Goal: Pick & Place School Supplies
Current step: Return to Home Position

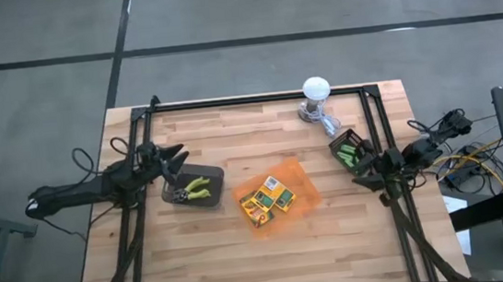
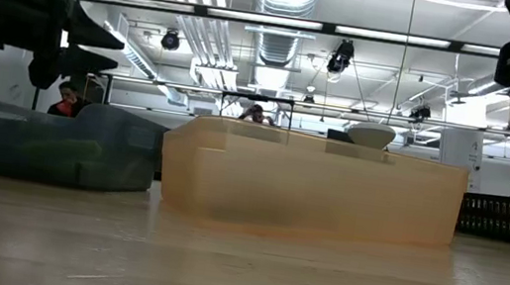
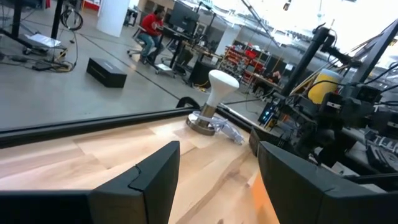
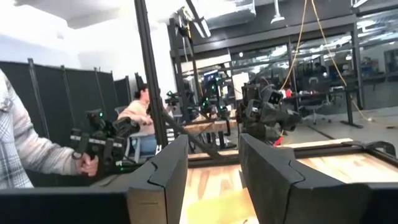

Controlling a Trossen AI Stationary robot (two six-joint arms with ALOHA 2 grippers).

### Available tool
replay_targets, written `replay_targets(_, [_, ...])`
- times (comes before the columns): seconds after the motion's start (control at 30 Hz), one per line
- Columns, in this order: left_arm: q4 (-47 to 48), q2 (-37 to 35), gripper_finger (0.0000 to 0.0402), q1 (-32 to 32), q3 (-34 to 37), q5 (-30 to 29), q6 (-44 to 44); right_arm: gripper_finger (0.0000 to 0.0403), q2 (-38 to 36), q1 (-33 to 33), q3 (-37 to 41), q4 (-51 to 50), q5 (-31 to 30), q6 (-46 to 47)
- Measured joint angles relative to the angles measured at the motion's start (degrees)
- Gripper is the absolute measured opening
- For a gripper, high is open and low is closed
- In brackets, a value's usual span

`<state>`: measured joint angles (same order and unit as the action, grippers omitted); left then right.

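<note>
On the wooden worktop (image 1: 245,262), crayon boxes (image 1: 271,197) lie in the orange tray (image 1: 304,191). The left arm stretches in from its side, left gripper (image 1: 178,162) spread wide and empty above the dark basket (image 1: 213,198) with plier-like tools (image 1: 197,185). The right gripper (image 1: 366,172), likewise spread and empty, hangs beside green erasers (image 1: 350,156) in a small basket (image 1: 344,138).

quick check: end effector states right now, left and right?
Left end effector: open, empty, raised beside the dark bin.
Right end effector: open, empty, raised beside the black basket.
</note>
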<state>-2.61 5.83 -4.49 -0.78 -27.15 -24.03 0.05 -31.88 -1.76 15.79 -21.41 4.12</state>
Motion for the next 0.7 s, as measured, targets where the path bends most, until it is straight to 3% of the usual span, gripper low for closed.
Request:
replay_targets(0.43, [0.1,2.3,0.0223,0.0,0.1,0.0,1.1,0.0127,0.7,0.0,1.2,1.7,-1.2,0.2])
replay_targets(0.7, [0.1,2.5,0.0223,0.0,0.1,0.0,5.2,0.0134,0.7,0.0,1.2,1.6,-1.2,6.1])
